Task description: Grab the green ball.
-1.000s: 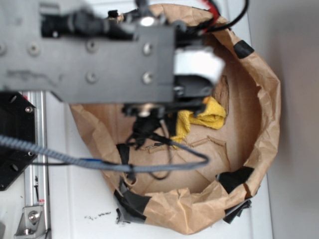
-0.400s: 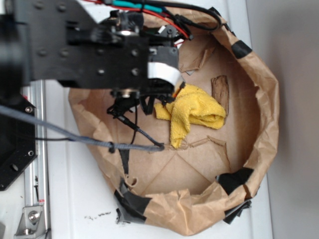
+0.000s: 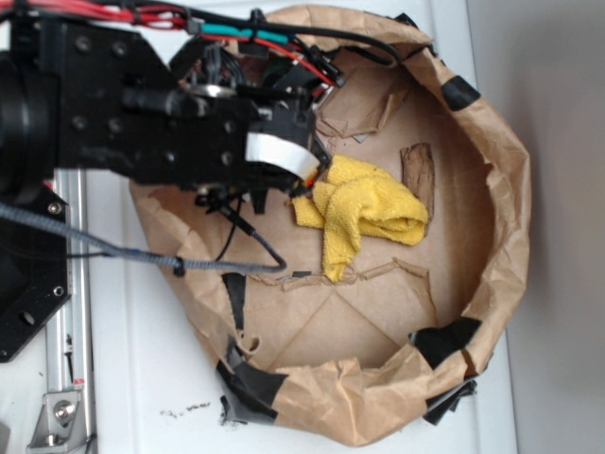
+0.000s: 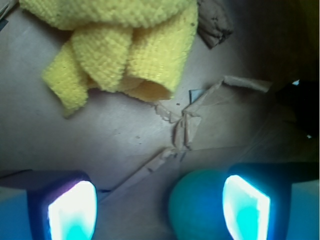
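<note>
In the wrist view the claw is standing spread apart, with its two glowing fingers at the bottom edge and a wide gap between them. The green ball is lying in this gap, pressed close to the finger on the right side of the picture and well apart from the other one. Nothing is being squeezed; the claw is released. The ball is resting on the brown paper surface, low in the picture and to the right of the middle.

Just beyond the ball, torn paper strips are crossing the surface. Farther out, the yellow cloth is lying folded and bunched near the top edge, apart from the claw and the ball. A dark brown scrap is sitting beside the cloth, toward the top right corner.

In the exterior view the black arm is covering the upper left part of the paper bag, and the claw is mostly hidden under it. The ball is not showing here. The yellow cloth is lying near the middle of the bag floor, with the brown scrap just beside it. Black tape patches are sticking on the bag rim.
</note>
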### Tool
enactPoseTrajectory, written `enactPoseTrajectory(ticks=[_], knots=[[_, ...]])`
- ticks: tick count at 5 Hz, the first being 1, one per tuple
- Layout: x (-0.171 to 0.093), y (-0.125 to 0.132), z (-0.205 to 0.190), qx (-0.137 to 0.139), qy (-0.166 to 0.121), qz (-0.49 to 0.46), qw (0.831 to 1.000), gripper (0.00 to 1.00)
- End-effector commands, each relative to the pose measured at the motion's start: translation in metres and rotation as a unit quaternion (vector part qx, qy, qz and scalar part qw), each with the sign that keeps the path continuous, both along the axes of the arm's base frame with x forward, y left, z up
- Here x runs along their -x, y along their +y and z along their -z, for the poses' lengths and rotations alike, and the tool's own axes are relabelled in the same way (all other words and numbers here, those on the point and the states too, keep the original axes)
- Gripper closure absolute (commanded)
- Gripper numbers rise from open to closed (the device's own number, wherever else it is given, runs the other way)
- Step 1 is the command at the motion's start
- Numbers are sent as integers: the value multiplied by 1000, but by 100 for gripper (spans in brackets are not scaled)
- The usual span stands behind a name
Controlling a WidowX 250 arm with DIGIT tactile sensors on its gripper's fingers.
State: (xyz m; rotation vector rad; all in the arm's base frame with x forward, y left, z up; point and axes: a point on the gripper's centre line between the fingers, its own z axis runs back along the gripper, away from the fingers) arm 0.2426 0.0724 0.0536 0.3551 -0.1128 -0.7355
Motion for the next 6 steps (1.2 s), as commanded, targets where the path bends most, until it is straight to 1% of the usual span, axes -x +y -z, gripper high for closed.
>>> enactPoseTrajectory(ticks=[1,2,3,4,5,6], knots=[[-14,38,-11,-3,8,-25,1000,0],[-16,44,-10,-8,16,-25,1000,0],[-18,45,-7,-11,24,-24,999,0],[-17,49,1,-26,33,-28,999,0],[-23,50,6,-36,16,-26,999,0],[-27,46,20,-44,15,-37,998,0]])
